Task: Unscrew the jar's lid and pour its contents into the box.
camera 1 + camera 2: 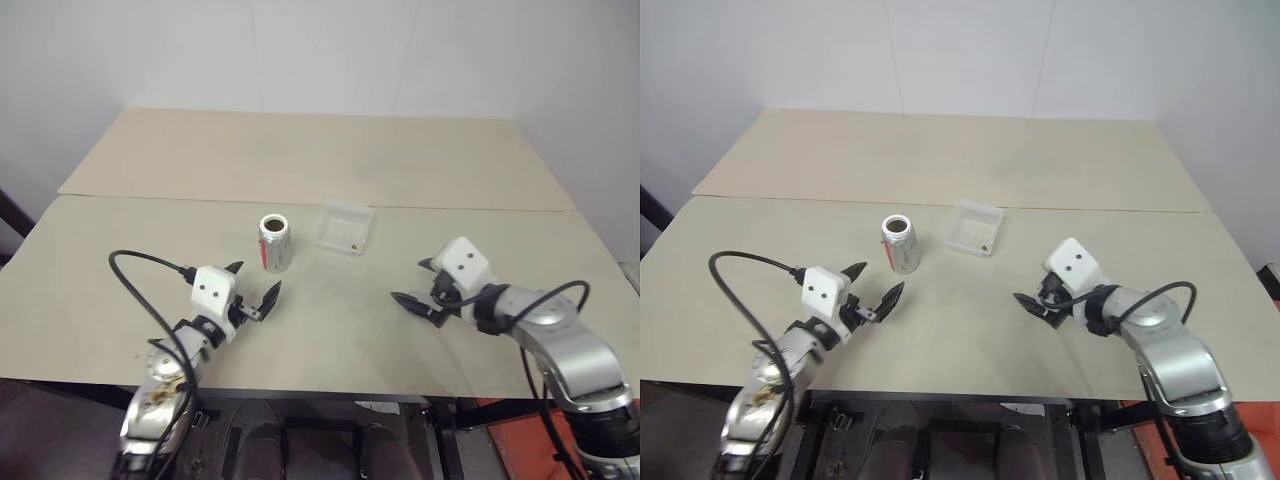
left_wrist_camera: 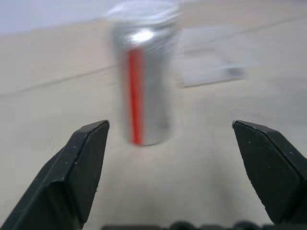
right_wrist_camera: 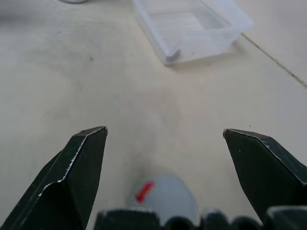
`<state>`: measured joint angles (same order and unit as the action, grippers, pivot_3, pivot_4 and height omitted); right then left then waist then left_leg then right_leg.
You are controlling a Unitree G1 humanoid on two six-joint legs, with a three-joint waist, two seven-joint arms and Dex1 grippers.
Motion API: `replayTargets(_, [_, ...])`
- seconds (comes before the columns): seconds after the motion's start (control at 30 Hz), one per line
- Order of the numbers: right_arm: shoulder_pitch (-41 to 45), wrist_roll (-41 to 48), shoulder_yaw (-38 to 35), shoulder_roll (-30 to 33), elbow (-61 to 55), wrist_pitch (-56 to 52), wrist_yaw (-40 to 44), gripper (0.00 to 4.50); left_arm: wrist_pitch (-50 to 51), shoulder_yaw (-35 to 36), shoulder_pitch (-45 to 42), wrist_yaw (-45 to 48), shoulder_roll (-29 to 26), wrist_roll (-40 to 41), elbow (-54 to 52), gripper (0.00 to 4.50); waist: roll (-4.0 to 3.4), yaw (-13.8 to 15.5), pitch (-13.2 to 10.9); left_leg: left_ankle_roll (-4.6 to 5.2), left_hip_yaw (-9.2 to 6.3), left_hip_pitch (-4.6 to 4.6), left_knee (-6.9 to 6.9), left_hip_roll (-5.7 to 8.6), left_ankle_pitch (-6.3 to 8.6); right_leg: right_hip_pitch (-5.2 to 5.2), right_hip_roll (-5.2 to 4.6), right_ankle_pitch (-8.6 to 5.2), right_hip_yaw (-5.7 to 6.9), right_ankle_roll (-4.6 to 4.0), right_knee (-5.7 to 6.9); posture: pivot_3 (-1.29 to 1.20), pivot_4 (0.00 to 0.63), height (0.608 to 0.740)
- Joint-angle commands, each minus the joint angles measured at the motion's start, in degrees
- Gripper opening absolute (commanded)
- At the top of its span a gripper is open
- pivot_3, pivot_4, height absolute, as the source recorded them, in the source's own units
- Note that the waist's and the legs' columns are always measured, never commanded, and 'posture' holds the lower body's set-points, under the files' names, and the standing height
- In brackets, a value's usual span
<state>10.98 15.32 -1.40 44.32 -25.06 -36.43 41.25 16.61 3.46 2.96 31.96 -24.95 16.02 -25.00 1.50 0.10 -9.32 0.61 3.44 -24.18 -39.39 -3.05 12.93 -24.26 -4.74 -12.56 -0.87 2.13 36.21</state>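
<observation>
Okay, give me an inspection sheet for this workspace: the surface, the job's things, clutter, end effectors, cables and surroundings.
Surface: beige table with a seam running across it.
Job's things: jar upright, top open; box apart from it on the robot's right, a small dark item inside; lid flat on the table under the right end effector.
Clutter: nothing seen.
End effectors: left end effector open, short of the jar; right end effector open, holding nothing.
Cables: black cable looping off the left arm, another on the right.
Surroundings: white wall behind.
</observation>
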Motion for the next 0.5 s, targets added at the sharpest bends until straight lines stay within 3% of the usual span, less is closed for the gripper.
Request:
replayTargets(0.03, [-3.61, 3.58, -7.54, 4.19, -0.35, 8.67, 8.72, 4.50, 0.36, 5.32, 2.94, 10.54, -7.34, 7.63, -5.63, 4.48, 0.00, -0.02, 0.00, 0.00, 0.04, 0.03, 0.07, 0.00, 0.00, 0.01, -0.01, -0.06, -0.01, -0.10, -0.05, 0.00, 0.150, 0.740])
replayTargets(0.27, [-10.05, 7.57, -16.94, 10.93, 4.03, 19.78, 22.99, 4.50, 0.66, 14.71, 7.85, 20.43, -16.47, 14.88, -3.35, 4.48, -0.01, -0.02, -0.02, 0.00, 0.10, 0.10, 0.21, -0.01, 0.00, 0.03, -0.01, -0.34, -0.03, 0.01, -0.16, 0.00, 0.150, 0.740])
replayTargets(0.5, [-11.13, 7.66, -19.80, 11.85, 5.41, 22.21, 24.66, 4.50, 2.73, 20.64, 7.57, 24.46, -21.41, 18.74, -0.77, 4.48, -0.01, 0.00, -0.02, 0.00, 0.11, 0.19, 0.27, -0.02, 0.00, 0.05, -0.01, -0.43, -0.04, -0.04, -0.14, 0.00, 0.150, 0.740])
